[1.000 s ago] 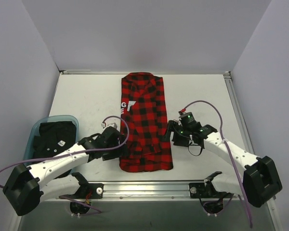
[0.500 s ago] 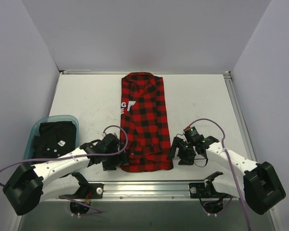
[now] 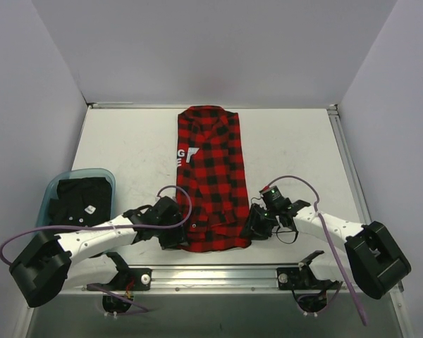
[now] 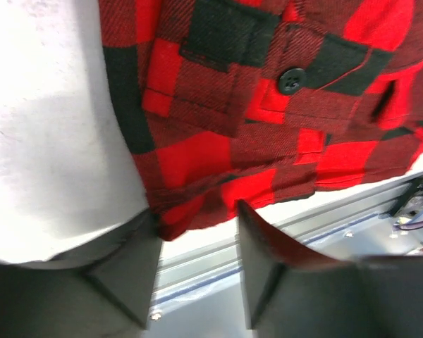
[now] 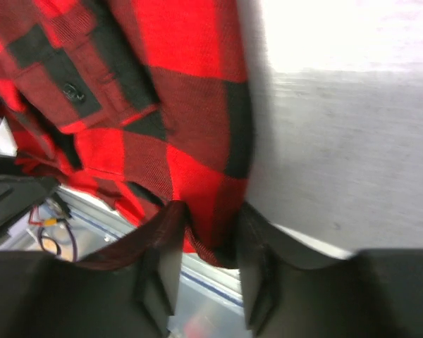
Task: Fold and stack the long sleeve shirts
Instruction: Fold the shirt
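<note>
The red-and-black check flannel shirt [image 3: 211, 176] lies folded into a long strip down the middle of the table, collar at the far end and white lettering on its left edge. My left gripper [image 3: 178, 236] is at the shirt's near left corner. In the left wrist view the gripper [image 4: 195, 236] is open, with the hem corner [image 4: 190, 211] just between its jaws. My right gripper [image 3: 248, 227] is at the near right corner. In the right wrist view the gripper [image 5: 211, 232] is open, and its jaws stand close on either side of the shirt's corner [image 5: 204, 190].
A blue-rimmed bin [image 3: 53, 193] holding dark folded clothing stands at the left edge of the table. The metal rail [image 3: 218, 271] of the table's near edge runs just on the near side of both grippers. Grey walls enclose the table on three sides.
Both grippers have moved toward the near edge and inward, from beside the shirt's middle to its two near corners. The shirt has not moved.
</note>
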### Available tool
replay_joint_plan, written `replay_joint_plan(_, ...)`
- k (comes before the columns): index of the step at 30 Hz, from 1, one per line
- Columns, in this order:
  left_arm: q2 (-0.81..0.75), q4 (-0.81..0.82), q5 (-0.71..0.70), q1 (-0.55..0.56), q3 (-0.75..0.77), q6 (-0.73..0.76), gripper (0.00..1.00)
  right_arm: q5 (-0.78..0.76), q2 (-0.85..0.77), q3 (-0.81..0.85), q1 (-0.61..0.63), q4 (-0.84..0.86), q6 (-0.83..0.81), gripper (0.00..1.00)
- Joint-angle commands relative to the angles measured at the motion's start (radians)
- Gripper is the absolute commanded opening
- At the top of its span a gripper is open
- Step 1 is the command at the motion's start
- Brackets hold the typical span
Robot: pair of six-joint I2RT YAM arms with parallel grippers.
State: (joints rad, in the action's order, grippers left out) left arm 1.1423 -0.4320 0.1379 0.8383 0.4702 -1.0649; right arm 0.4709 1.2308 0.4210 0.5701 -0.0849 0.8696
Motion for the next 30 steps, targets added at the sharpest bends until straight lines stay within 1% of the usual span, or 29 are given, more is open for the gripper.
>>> replay_joint_plan(1, 0.022, -0.022, -0.026, 0.01, -0.033, 0.016, 0.51, -0.052, 0.001, -0.025, 0.007, -0.055, -0.007, 0.28)
replay_joint_plan(2, 0.019, -0.022, -0.026, 0.008, -0.03, 0.016, 0.46, -0.058, -0.005, -0.019, 0.007, -0.062, -0.011, 0.23)
replay_joint_plan(3, 0.019, -0.024, -0.026, 0.008, -0.027, 0.019, 0.4, -0.061, -0.013, -0.014, 0.007, -0.073, -0.02, 0.14)
replay_joint_plan(4, 0.016, -0.025, -0.024, 0.008, -0.025, 0.019, 0.37, -0.061, -0.02, -0.008, 0.007, -0.094, -0.024, 0.11)
replay_joint_plan(5, 0.008, -0.028, -0.023, 0.01, -0.024, 0.019, 0.26, -0.061, -0.027, -0.001, 0.007, -0.107, -0.032, 0.07)
replay_joint_plan(6, 0.004, -0.036, -0.02, 0.008, -0.022, 0.022, 0.19, -0.058, -0.039, 0.004, 0.007, -0.119, -0.038, 0.02)
replay_joint_plan(8, -0.019, -0.053, -0.012, 0.008, -0.013, 0.025, 0.06, -0.048, -0.056, 0.007, 0.007, -0.156, -0.057, 0.0)
replay_joint_plan(9, -0.029, -0.077, -0.008, 0.012, -0.007, 0.026, 0.04, -0.034, -0.077, 0.007, 0.008, -0.168, -0.061, 0.0)
replay_joint_plan(13, -0.111, -0.16, 0.006, 0.042, 0.004, 0.014, 0.03, -0.011, -0.14, 0.012, 0.03, -0.249, -0.073, 0.0)
replay_joint_plan(17, -0.255, -0.231, 0.028, 0.056, 0.005, -0.024, 0.03, 0.006, -0.215, 0.036, 0.057, -0.312, -0.066, 0.0)
replay_joint_plan(19, -0.291, -0.258, 0.011, 0.053, 0.03, -0.024, 0.03, 0.011, -0.246, 0.067, 0.056, -0.329, -0.063, 0.0)
replay_joint_plan(20, -0.299, -0.278, 0.002, 0.05, 0.077, -0.02, 0.02, 0.012, -0.252, 0.085, 0.051, -0.335, -0.063, 0.0)
replay_joint_plan(22, -0.283, -0.295, -0.015, 0.038, 0.132, 0.017, 0.02, 0.015, -0.249, 0.151, 0.033, -0.357, -0.072, 0.0)
replay_joint_plan(25, -0.213, -0.303, -0.035, -0.013, 0.255, 0.08, 0.03, 0.02, -0.212, 0.229, 0.001, -0.38, -0.099, 0.0)
replay_joint_plan(26, -0.17, -0.303, -0.038, -0.033, 0.28, 0.097, 0.02, 0.026, -0.183, 0.284, -0.01, -0.383, -0.109, 0.0)
replay_joint_plan(27, -0.149, -0.301, -0.037, -0.089, 0.333, 0.115, 0.03, 0.034, -0.163, 0.309, -0.024, -0.386, -0.122, 0.0)
replay_joint_plan(29, -0.08, -0.275, -0.017, -0.155, 0.375, 0.167, 0.03, 0.049, -0.099, 0.39, -0.074, -0.385, -0.136, 0.0)
replay_joint_plan(30, -0.057, -0.263, 0.012, -0.215, 0.401, 0.183, 0.03, 0.058, -0.076, 0.415, -0.093, -0.385, -0.147, 0.0)
